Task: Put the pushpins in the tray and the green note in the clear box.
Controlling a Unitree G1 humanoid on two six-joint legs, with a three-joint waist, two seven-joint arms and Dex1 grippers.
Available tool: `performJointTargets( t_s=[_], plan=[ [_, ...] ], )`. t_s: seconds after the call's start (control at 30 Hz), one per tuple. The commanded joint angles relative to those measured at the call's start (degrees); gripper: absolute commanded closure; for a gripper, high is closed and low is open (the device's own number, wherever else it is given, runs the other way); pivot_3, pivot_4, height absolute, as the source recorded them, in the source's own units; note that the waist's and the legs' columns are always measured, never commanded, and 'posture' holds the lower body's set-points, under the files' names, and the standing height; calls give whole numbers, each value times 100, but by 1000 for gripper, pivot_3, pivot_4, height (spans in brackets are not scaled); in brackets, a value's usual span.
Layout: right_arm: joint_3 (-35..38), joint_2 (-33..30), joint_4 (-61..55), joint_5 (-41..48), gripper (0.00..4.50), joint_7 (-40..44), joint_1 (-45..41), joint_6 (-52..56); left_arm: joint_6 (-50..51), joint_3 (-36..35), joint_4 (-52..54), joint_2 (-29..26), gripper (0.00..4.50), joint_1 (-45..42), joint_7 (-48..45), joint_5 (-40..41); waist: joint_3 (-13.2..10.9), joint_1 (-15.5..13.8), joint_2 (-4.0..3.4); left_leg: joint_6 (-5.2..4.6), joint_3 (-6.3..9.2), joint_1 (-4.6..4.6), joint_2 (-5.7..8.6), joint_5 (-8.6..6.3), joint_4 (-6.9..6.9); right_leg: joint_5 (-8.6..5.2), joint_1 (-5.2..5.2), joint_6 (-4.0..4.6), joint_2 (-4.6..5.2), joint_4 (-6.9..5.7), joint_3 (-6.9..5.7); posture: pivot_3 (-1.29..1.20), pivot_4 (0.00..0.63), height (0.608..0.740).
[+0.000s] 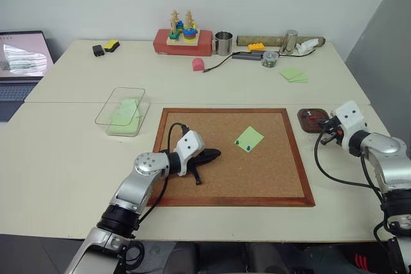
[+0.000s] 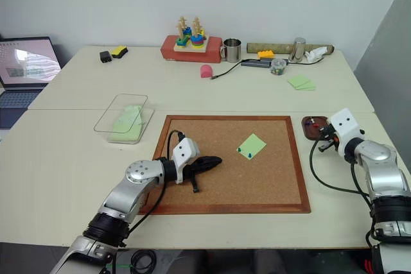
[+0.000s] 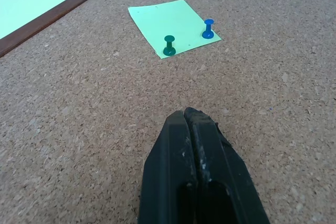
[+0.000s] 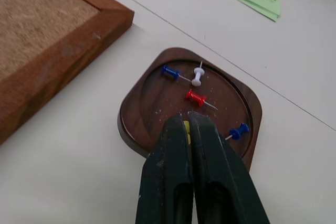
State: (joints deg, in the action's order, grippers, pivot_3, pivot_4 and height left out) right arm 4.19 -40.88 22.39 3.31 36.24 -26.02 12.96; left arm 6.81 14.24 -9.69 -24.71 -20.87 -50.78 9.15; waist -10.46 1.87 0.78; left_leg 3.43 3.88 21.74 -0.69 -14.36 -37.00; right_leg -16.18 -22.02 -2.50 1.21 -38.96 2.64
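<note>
The green note (image 1: 249,138) lies on the cork board (image 1: 270,181), pinned by a dark green pushpin (image 3: 169,45) and a blue one (image 3: 208,28). My left gripper (image 1: 215,154) rests shut and empty on the cork, a short way to the left of the note and pointing at it. The dark brown tray (image 4: 137,109) sits just off the board's right edge and holds several pushpins: two blue, a white (image 4: 198,76), a red and a yellow. My right gripper (image 4: 186,121) hangs over the tray's near rim, shut and empty. The clear box (image 1: 122,110) stands left of the board with green paper in it.
A small pile of green notes (image 1: 294,74) lies at the back right. Along the far edge stand a red toy stacker (image 1: 183,38), a metal mug (image 1: 223,43), a cable and small items. A laptop (image 1: 22,62) sits at the far left.
</note>
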Motion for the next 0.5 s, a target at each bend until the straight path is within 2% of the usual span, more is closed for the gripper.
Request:
performJointTargets(
  t_s=[0.03,0.33,0.5],
  plan=[
    [67,12,207,-79,3851,-129,-235,-239,115,86,-407,-53,4500,90,54,-280,0,0,0,0,0,0,0,0,0,0,0,0,0,0,0,0,150,740],
    [244,46,192,86,1959,-180,-344,-340,111,59,-399,-83,4500,101,65,-288,0,1,-1,-2,0,-1,0,2,0,1,1,0,1,1,0,0,150,740],
    [507,-13,-538,492,1959,98,-108,-244,93,53,-414,-90,4500,111,66,-293,1,0,-3,-3,1,0,0,2,1,1,1,-1,0,1,0,0,150,740]
  ],
)
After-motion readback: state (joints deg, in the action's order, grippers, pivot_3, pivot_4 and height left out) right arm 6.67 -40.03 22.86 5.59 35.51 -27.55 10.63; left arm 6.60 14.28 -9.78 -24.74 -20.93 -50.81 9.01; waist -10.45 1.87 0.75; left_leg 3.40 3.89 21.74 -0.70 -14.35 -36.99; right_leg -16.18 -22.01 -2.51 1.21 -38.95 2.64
